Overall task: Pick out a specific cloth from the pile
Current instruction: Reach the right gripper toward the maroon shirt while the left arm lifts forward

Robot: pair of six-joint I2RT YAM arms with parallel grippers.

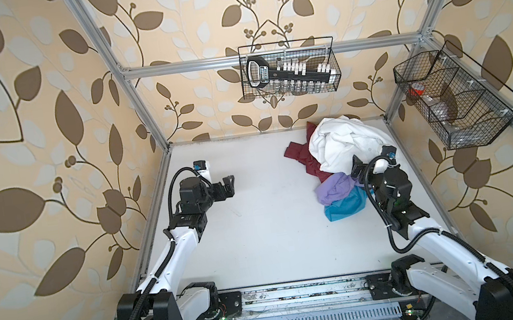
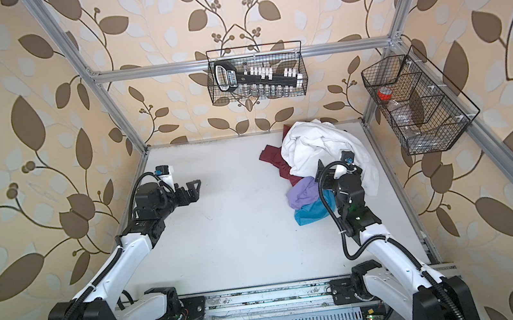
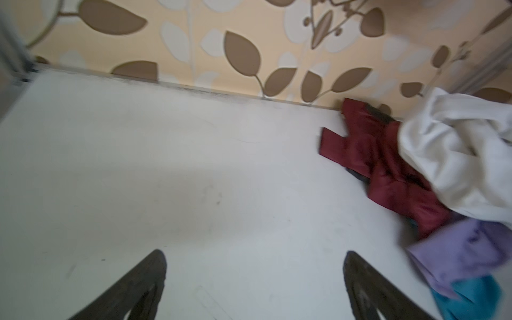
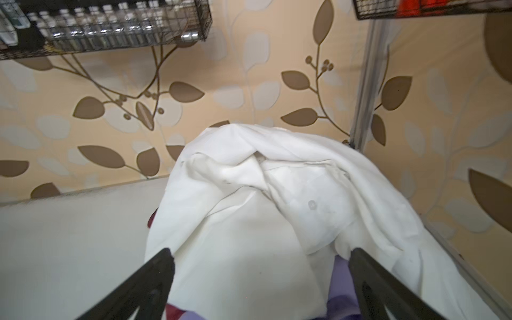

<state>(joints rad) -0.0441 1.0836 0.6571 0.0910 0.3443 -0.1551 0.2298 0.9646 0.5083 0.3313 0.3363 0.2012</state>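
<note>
- Toward the right rear corner of the white table (image 1: 274, 232), in both top views, lies the pile (image 1: 348, 155) of clothes, right of centre in the frame.
- The maroon cloth (image 1: 298, 155) (image 2: 271, 155) sits at the pile's left side. One flat end sticks out onto the bare table and the rest runs under the big white garment (image 1: 343, 142) (image 2: 314, 146).
- Another bit of maroon shows behind the white garment, against the back wall.
- In the left wrist view the maroon cloth (image 3: 374, 155) fills the right middle of the frame, with the white garment (image 3: 448, 155) lying over its edge.
- A lilac cloth (image 1: 336, 187) and a teal cloth (image 1: 345, 206) lie at the pile's lower edge, touching each other.
- The right gripper (image 1: 355, 168) (image 4: 261, 252) is at the lower edge of the pile with its jaws spread wide. In its wrist view the white garment (image 4: 249, 221) lies between and beyond the fingers, with lilac (image 4: 340, 277) below. Whether the fingers touch the fabric cannot be told.
- The left gripper (image 1: 229, 183) (image 3: 255, 255) is above bare table at centre left of the top views, well apart from the pile. Its jaws are apart and empty.
</note>
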